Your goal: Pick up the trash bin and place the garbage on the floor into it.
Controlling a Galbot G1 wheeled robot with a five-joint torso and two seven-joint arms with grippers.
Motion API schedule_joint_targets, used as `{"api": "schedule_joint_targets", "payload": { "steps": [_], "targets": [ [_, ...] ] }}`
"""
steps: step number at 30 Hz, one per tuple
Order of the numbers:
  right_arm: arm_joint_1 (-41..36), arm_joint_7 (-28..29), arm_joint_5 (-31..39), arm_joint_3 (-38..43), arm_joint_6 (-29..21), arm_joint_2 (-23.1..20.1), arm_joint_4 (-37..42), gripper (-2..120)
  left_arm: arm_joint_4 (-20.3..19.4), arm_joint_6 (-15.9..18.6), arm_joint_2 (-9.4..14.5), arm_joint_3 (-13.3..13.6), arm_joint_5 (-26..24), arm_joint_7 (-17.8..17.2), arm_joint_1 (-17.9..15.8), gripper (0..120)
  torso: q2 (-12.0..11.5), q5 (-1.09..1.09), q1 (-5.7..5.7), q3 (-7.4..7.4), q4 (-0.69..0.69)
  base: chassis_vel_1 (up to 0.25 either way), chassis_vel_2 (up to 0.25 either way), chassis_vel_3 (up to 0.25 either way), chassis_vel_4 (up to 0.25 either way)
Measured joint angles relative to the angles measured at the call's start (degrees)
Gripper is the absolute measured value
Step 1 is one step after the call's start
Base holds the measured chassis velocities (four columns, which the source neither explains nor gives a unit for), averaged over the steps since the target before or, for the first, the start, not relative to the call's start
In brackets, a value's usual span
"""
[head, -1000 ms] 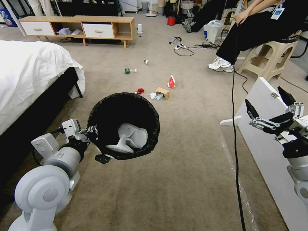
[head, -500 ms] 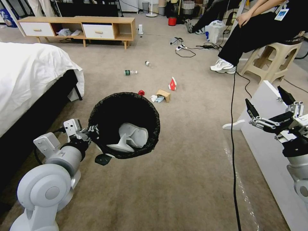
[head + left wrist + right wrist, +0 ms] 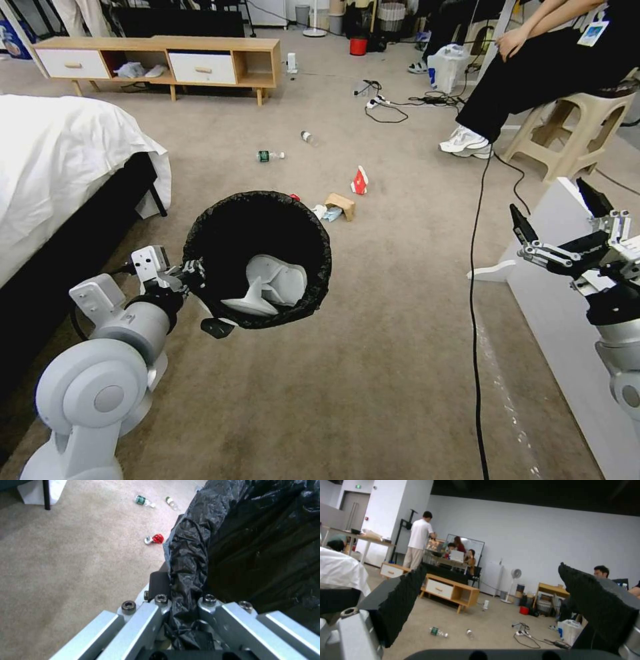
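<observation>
head view has the left gripper [image 3: 190, 272] clamped on the rim of the trash bin [image 3: 257, 259], carried above the floor [image 3: 373, 373]. right gripper [image 3: 557, 223] waits wide open at 3 o'clock. garbage [image 3: 340, 205] lies at 12 o'clock; better keep the bin level while approaching. no label is readable.

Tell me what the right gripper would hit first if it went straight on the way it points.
The right gripper, open, points across the room. The way looks free; the bottles lie on the floor below it. Depth is unclear.
</observation>
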Motion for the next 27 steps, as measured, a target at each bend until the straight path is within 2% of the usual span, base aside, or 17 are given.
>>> {"api": "schedule_joint_targets", "payload": {
  "steps": [27],
  "targets": [
    [-0.32,-0.05,0.06,0.35,-0.01,0.01,0.8,100,-0.69,0.0,0.13,-0.27,-0.02,-0.03,0.38,3,0.0,0.0,0.0,0.0,0.0,-0.065,0.068,0.07,-0.071]
  ]
}}
